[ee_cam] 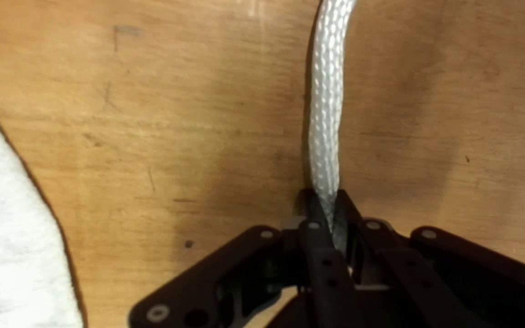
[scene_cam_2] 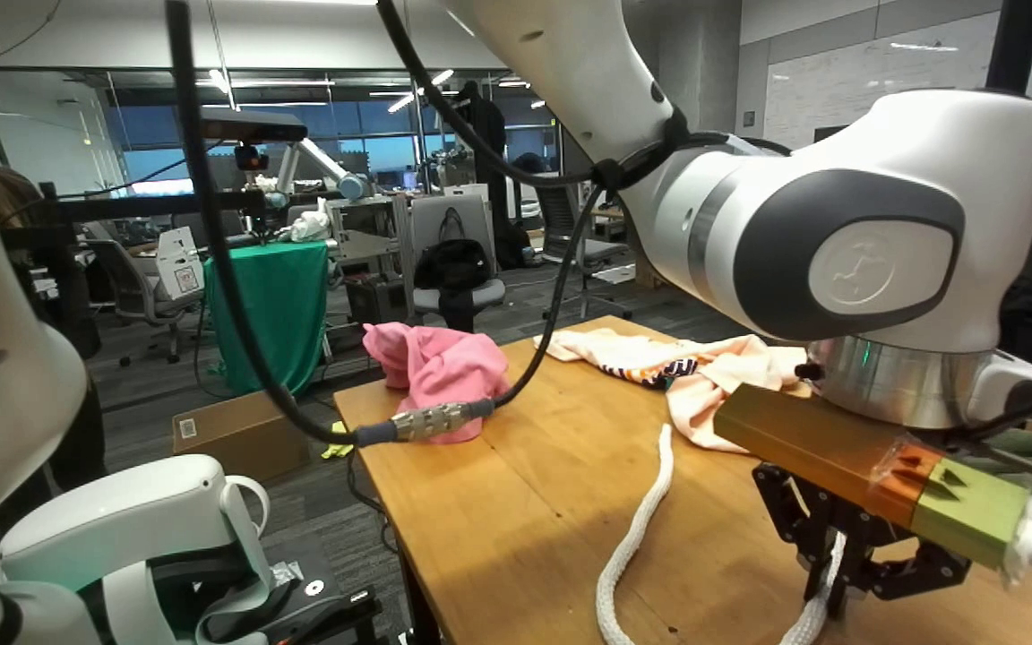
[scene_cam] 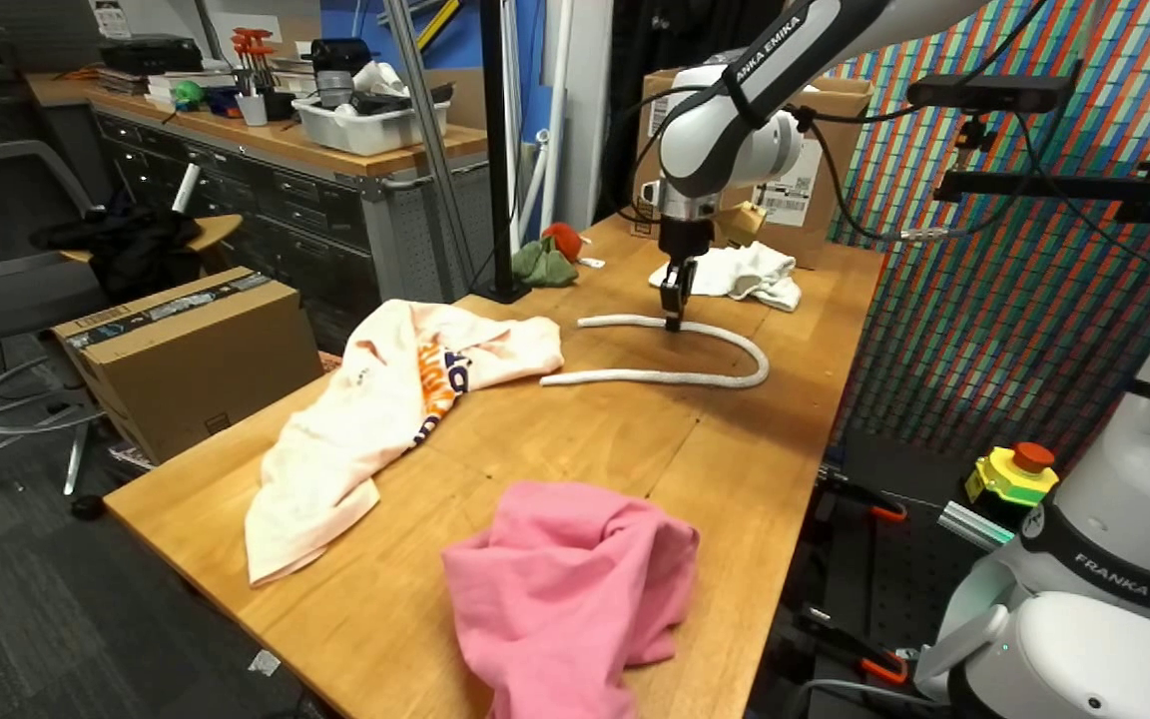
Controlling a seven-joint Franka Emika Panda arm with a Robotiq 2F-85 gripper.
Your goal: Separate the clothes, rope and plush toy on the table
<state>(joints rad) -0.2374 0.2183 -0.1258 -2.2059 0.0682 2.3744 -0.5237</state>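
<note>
Wooden table [scene_cam: 555, 449], pink cloth [scene_cam: 575, 589], peach garment [scene_cam: 365, 429], curved white rope [ee_cam: 326, 100], white cloth [scene_cam: 760, 272], green-and-red plush toy [scene_cam: 543, 266]

Rope [ee_cam: 326, 100] looks braided, ridged w/ slight sheen, table [ee_cam: 244, 114] smooth wood (marked here & there), pink cloth [scene_cam: 575, 589] & peach garment [scene_cam: 345, 439] soft matt fabric, gripper [ee_cam: 326, 200] low-sheen, mat'l unclear, arm shell [scene_cam_2: 928, 143] v. smooth, glossy, plastic-looking, collar [scene_cam_2: 874, 381] shiny metal, & box [scene_cam: 211, 369] matt cardbd.

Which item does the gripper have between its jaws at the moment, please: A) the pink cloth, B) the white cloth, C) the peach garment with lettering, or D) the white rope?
D, since the wrist view shows the white rope running into the gripper, with the jaws closed on both sides of it.
</note>
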